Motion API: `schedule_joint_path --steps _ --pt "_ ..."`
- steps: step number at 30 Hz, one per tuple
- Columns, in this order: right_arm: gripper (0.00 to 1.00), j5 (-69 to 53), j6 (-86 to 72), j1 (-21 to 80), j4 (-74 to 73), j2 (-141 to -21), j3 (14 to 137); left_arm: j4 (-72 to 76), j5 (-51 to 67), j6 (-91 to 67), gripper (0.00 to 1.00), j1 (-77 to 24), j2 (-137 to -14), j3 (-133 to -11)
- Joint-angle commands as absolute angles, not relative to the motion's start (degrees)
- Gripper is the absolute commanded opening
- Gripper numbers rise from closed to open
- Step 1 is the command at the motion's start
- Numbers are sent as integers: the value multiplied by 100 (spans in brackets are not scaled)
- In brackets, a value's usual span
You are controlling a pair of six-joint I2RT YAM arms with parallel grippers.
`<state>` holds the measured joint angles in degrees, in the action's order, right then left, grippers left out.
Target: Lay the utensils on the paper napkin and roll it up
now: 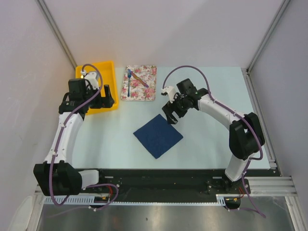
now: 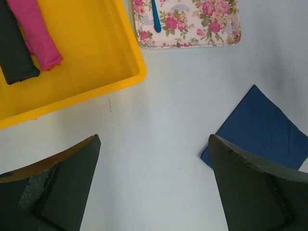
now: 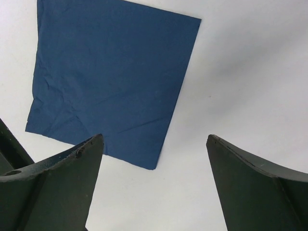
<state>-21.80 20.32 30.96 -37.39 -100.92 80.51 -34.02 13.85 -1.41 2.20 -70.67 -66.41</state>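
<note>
Navy paper napkin (image 1: 158,135) lies flat at centre, the utensils (image 1: 131,81) close together on the floral mat (image 1: 139,83); your left gripper (image 2: 154,137) and right gripper (image 3: 154,139) hang spread, empty. Graze the thin sheet and it could crumple.

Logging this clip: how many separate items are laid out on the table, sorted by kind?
Utensils: 2 (blue-handled utensil, tan-orange utensil)
Paper napkin: 1
Floral mat: 1
Yellow tray: 1
Rolled items in the tray: 2 (black roll, pink roll)
Total: 7
</note>
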Motion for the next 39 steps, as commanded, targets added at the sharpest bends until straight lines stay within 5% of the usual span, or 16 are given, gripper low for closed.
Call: schedule_joint_path --steps 1,10,24,39 --pt "93 -2118 1820 3199 -3410 -10213 8007 -3445 1257 -70 100 202 -6864 -6803" --pt "86 -1899 1556 3278 -3296 -10345 7709 -3252 1336 132 100 193 -6732 -6513" --pt "54 -1240 932 3463 -2593 -10757 7435 -3032 1714 149 100 158 -6759 -6284" --pt "46 -993 870 3577 -2294 -11452 7840 -2935 1854 149 100 149 -6697 -6179"
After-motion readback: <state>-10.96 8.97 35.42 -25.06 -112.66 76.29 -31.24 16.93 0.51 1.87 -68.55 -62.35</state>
